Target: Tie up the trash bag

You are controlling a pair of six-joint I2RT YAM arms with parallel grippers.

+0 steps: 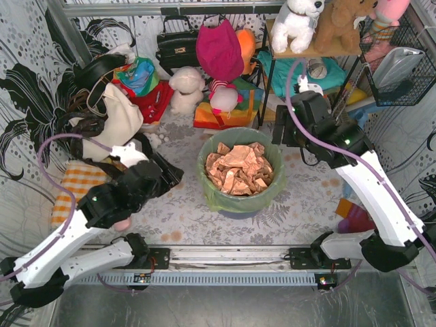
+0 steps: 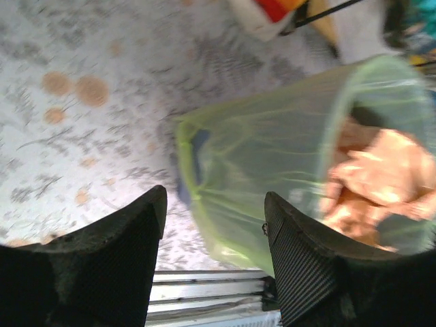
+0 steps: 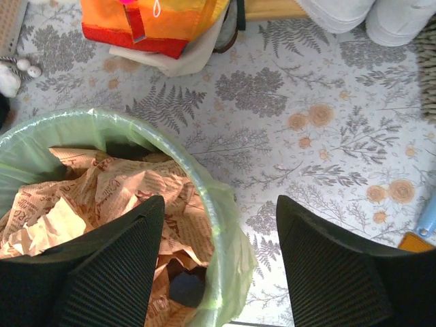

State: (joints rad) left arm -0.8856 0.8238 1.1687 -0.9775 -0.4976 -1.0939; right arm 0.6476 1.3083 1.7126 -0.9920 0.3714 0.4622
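At the middle of the patterned table (image 1: 170, 225), the trash bag (image 1: 208, 185) is seen lining a round bin (image 1: 240, 213). Its green rim is folded down over the bin's outside, its mouth is wide open, and crumpled tan paper (image 1: 238, 170) is heaped inside nearly to the top. No knot is formed and no part of the film is gathered, so the task is judged to be at its start, with the step in hand being the approach for a first hold on each side of the rim. The left arm is set to the left of the bag and the right arm behind it on the right. The left gripper (image 2: 214, 201) is held with its jaws wide apart and nothing between them. In the left wrist view the draped side of the bag is seen just beyond the fingertips (image 2: 153, 204), apart from them. The right gripper (image 3: 221, 204) is likewise spread and empty, poised above the bag's right edge and touching neither film nor paper. For the next move, each gripper would need to be lowered onto the folded-over film and closed on the plastic alone, not the bin wall. The two sides would then have to be lifted clear and drawn together. The handle strips cannot be told apart from the rest of the drape.
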